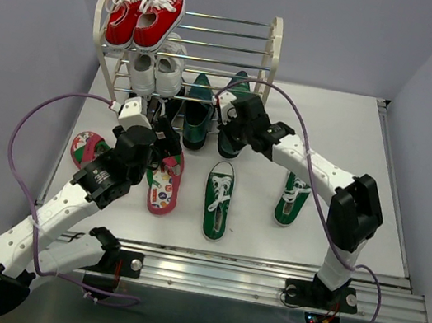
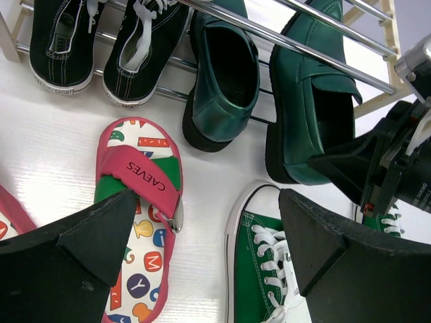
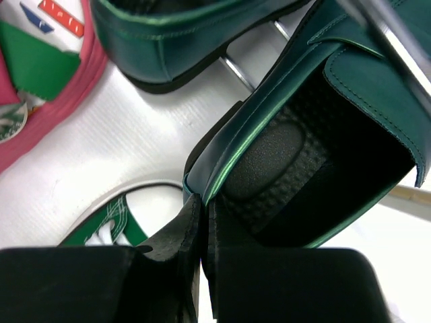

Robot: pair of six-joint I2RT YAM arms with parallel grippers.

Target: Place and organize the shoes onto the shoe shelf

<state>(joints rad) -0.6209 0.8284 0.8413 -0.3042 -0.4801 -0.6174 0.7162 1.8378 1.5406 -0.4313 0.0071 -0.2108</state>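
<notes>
The shoe shelf (image 1: 274,48) stands at the back of the table. Two dark green loafers sit at its bottom tier, the left one (image 2: 222,74) and the right one (image 2: 310,101). My right gripper (image 3: 202,202) is shut on the heel rim of the right loafer (image 3: 303,134), which is tilted against the bottom rods; it also shows in the top view (image 1: 229,126). My left gripper (image 2: 207,202) is open and empty, hovering over a flip-flop (image 2: 138,222), left of a green sneaker (image 2: 262,269). A second flip-flop (image 1: 86,147) and a second green sneaker (image 1: 293,199) lie on the table.
Red sneakers (image 1: 145,17) sit on the top tier, white sneakers (image 1: 154,74) on the middle tier. Black sneakers (image 2: 101,47) sit on the bottom tier, left of the loafers. Grey walls close in on both sides.
</notes>
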